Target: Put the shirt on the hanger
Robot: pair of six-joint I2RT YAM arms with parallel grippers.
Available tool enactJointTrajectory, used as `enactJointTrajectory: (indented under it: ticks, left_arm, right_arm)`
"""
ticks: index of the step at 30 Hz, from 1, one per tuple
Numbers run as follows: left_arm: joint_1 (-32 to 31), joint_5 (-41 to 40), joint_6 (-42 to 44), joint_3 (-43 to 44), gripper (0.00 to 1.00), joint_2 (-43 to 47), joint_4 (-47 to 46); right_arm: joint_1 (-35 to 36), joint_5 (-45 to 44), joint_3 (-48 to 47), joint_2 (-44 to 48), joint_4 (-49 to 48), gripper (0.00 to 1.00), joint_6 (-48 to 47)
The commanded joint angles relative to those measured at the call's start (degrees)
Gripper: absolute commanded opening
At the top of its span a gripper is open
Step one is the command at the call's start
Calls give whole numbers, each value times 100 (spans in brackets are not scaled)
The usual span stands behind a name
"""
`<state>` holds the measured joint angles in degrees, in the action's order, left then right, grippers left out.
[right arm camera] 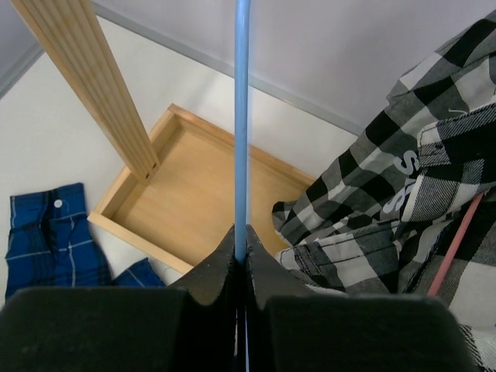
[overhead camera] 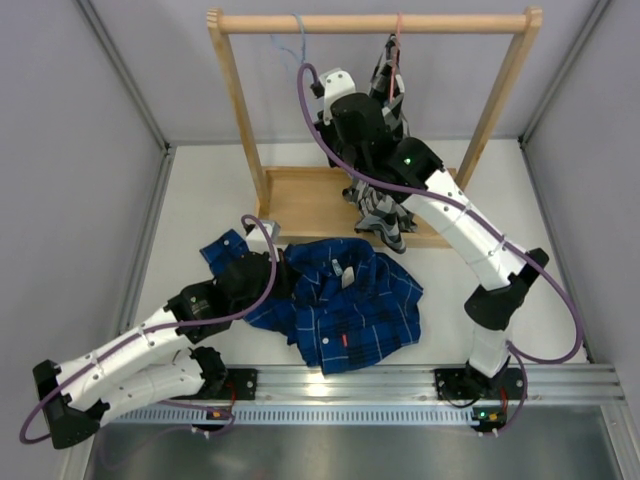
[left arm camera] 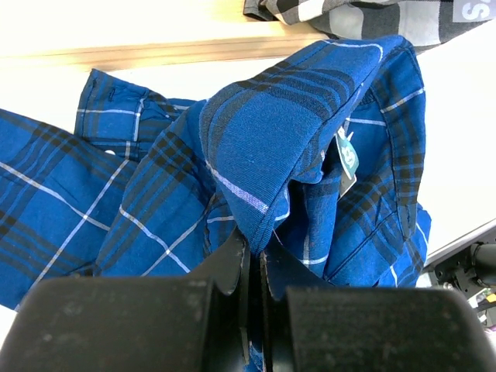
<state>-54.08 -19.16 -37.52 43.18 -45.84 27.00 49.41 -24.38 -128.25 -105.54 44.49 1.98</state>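
Observation:
The dark blue plaid shirt (overhead camera: 345, 305) lies crumpled on the table in front of the rack. My left gripper (overhead camera: 283, 272) is shut on a fold of the shirt (left arm camera: 263, 155) near the collar, at its left side. The light blue hanger (overhead camera: 297, 45) hangs from the rack's top rod at the left. My right gripper (overhead camera: 322, 92) is shut on the hanger's thin blue bar (right arm camera: 242, 116), which runs straight up from between the jaws in the right wrist view.
A wooden rack (overhead camera: 240, 100) with a tray base (overhead camera: 300, 200) stands at the back. A black-and-white checked shirt (overhead camera: 385, 215) hangs on a pinkish-red hanger (overhead camera: 398, 40) right beside my right arm. Grey walls close both sides.

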Motion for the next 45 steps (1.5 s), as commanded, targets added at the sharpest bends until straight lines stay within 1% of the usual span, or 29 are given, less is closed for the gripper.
enactJointTrajectory:
  ticks: [1,8,14,17,20,25,29,30,32,33,34,35,36,37,38,39,41,42,45]
  left_arm:
    - [12,61,8,191,0,102,-310]
    - [12,140,16,165,0,111,-424]
    - [12,149,34,182,0,137,-415]
    - [12,114,52,191,0,146,-415]
    - [12,35,87,191,0,198,-415]
    - [12,-141,87,191,0,313,-406]
    - [12,-290,104,244,0,322,-398]
    - [12,-334,104,270,0,313,-389]
    - [12,-396,122,314,0,252,-371]
    - [12,-439,157,340,0,208,-371]
    - [12,-448,166,401,0,181,-363]
    - [21,-483,183,437,0,85,-345]
    - [21,-605,175,481,0,24,-310]
    - [30,-668,183,577,0,-29,-258]
    - [38,-720,175,630,0,-125,-222]
    - [47,-834,166,674,0,-179,-196]
    - [117,-940,166,788,0,-301,-143]
    - [152,-984,166,806,0,-346,-134]
    - [424,-1029,79,911,0,-574,15]
  right_arm:
    - [51,-14,-17,217,-590,0,-22]
    - [51,161,54,490,-1073,0,-30]
    - [34,496,80,595,-1390,0,-101]
    - [25,706,133,718,-1496,0,-92]
    - [25,1102,159,797,-1540,0,-136]
    - [-19,1330,730,1184,-1935,0,-119]
    - [-19,1576,1002,1465,-1796,0,-110]
    - [-19,1673,1229,1570,-1716,0,-84]
    - [-19,1761,1721,2123,-1689,0,-57]
    - [-19,1822,2290,2351,-1733,0,4]
    - [-19,1910,2548,2832,-1785,0,22]
    - [-19,1998,2802,3054,-1795,0,65]
    - [-19,2208,3266,3291,-1760,0,127]
    - [-19,2323,3497,3755,-1707,0,153]
    - [-28,2393,3769,4003,-1628,0,206]
    - [-10,2568,4390,4571,-1454,0,311]
    - [-10,2710,5148,5189,-1399,0,417]
    - [-1,2841,5761,5732,-1225,0,452]
    - [-1,3035,6511,6438,-759,0,566]
